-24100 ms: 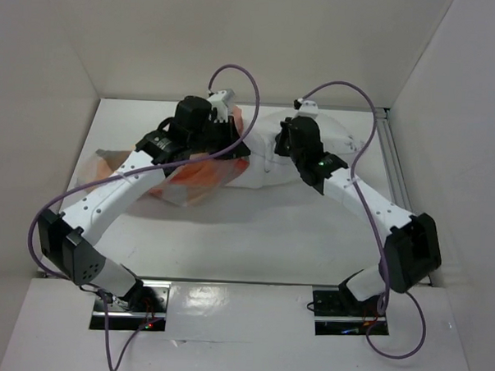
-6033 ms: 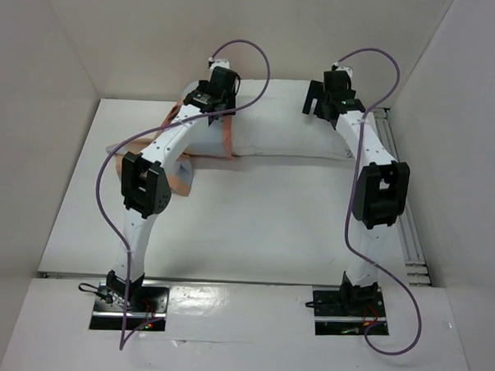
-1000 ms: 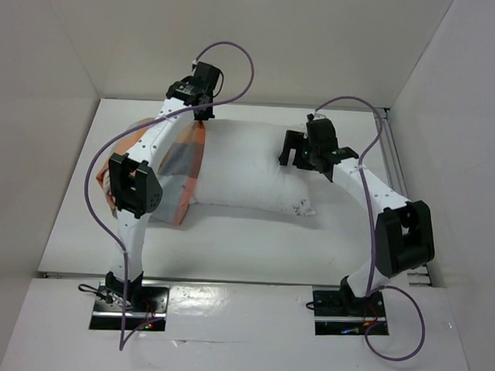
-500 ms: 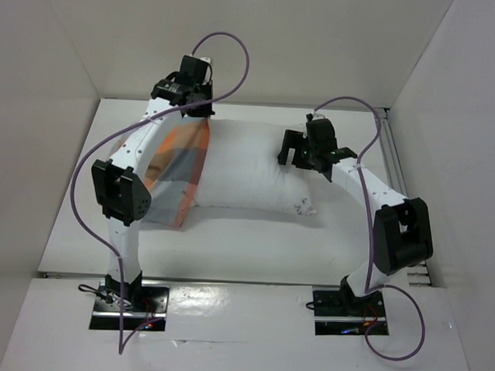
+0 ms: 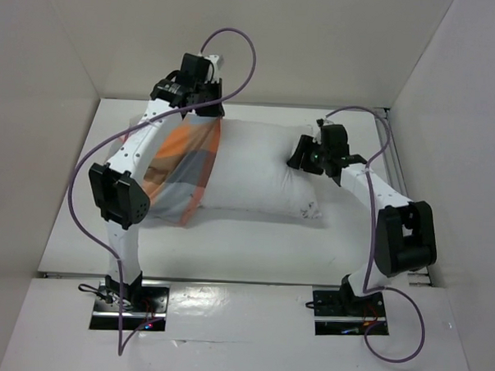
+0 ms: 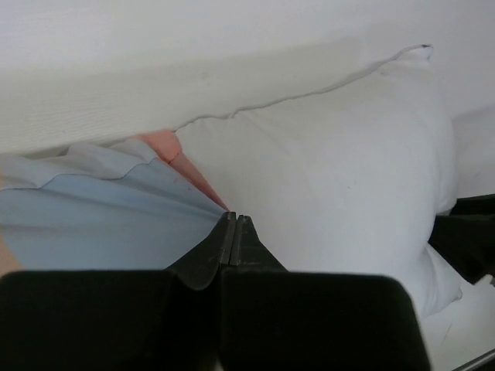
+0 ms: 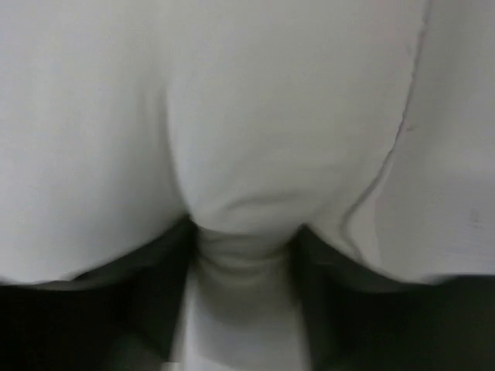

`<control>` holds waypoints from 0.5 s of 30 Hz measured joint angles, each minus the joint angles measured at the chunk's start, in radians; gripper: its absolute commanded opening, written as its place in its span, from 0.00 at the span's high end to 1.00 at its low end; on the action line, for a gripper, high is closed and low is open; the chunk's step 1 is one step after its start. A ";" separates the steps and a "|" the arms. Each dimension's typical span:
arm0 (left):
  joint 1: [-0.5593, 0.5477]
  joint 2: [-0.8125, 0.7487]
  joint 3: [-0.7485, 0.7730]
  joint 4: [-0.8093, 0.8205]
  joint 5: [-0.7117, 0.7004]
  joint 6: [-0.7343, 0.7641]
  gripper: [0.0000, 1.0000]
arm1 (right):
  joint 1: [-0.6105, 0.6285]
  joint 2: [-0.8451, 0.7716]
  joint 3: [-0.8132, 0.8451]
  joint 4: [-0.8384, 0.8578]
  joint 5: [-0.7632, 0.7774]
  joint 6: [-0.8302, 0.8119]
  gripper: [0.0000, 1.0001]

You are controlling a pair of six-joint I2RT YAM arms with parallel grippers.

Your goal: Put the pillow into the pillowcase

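Nearest me, the 2 arm bases sit at the front edge of the table [image 5: 228,250]. Beyond them a broad strip of bare white tabletop runs the full width, free right up to the near seam of the pillow [image 5: 261,165]. The pillow lies crosswise in the middle, and its near right corner carries the dark specks [image 5: 308,209]. Its right end stops short of the metal rail [image 5: 398,180] along the table's right edge, with a band of bare surface between.

The pillowcase [image 5: 182,170] is drawn over the pillow's left end. Its open edge runs as a slanted line from the near seam to the far one, and everything to the right of that line is uncovered white. Some bare table shows between the pillowcase and the left side wall.

The right gripper [image 5: 304,158] is down on the pillow's top near the right end. Its wrist view shows the 2 fingers [image 7: 166,294] closing on a pinched-up fold of white fabric.

Farthest off, the left gripper [image 5: 211,112] is at the pillow's far edge. Its jaws are pressed tight together on the pillowcase's rim, and the light blue cloth is pulled taut from there. The back wall [image 5: 262,46] is close behind it, with little room there.
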 measured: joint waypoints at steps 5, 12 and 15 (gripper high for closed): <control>-0.052 0.012 0.009 -0.008 0.005 0.004 1.00 | 0.020 0.020 -0.021 0.101 -0.105 0.023 1.00; -0.151 0.081 0.108 -0.002 0.067 -0.036 1.00 | 0.097 -0.051 0.037 0.042 -0.046 0.018 1.00; -0.182 0.079 0.100 0.085 0.114 -0.102 1.00 | 0.112 -0.132 0.037 0.011 0.000 0.016 1.00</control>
